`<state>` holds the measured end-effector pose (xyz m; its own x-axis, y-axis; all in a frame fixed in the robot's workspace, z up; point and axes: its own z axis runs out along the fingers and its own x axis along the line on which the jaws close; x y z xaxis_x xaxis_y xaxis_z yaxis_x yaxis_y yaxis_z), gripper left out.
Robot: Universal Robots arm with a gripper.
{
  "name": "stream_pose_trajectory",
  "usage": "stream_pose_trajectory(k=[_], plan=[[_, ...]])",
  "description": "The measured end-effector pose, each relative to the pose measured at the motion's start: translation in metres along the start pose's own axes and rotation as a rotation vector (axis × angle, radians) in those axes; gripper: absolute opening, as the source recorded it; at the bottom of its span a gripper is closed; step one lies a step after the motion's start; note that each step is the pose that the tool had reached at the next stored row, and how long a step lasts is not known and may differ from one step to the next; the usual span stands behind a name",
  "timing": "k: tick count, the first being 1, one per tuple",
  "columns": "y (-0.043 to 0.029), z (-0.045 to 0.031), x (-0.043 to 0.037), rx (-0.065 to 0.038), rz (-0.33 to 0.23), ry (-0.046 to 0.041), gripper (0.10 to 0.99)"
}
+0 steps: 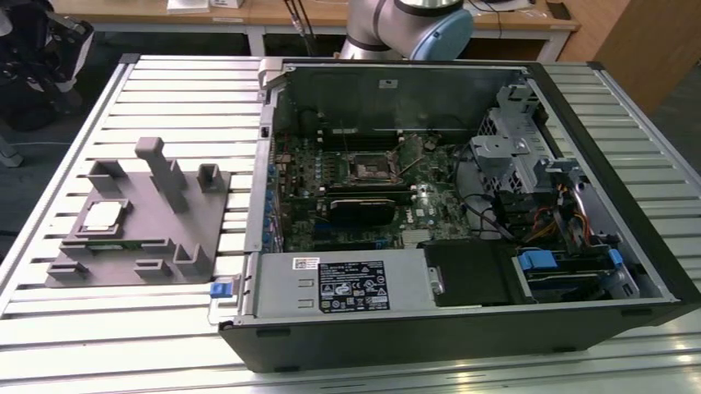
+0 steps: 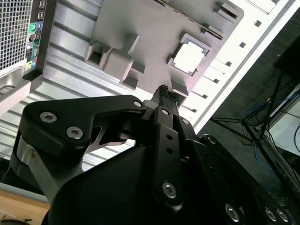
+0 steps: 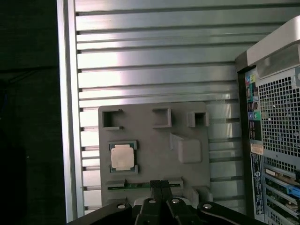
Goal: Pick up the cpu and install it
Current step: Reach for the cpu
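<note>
The cpu [image 1: 104, 216] lies flat, silvery top up, in a square recess of the grey tray [image 1: 164, 238]. The tray sits on the slatted metal counter [image 1: 164, 90] at the exterior view's left. Just beside it, on the exterior view's right, stands the open computer case [image 1: 613, 246], with the black square socket [image 1: 370, 168] on the board inside.

In both wrist views the tool [image 3: 161, 183] [image 2: 164, 90] hangs above the tray, clenched, its two fingers [image 3: 155, 186] pressed side by side and gripping no part. In the first wrist view its tips are over the tray's edge, where a green memory stick [image 3: 126, 186] lies in a slot. The cpu [image 3: 122, 157] [image 2: 188, 60] is near the tips but apart from them, untouched in its recess.
</note>
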<state>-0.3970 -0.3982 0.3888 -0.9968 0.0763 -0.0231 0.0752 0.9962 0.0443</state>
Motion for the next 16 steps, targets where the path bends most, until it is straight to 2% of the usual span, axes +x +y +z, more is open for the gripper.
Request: stream_pose_trajectory(k=[16], plan=[[-0.0024,0.0011,0.0330,0.000,0.000,0.0028,0.106]])
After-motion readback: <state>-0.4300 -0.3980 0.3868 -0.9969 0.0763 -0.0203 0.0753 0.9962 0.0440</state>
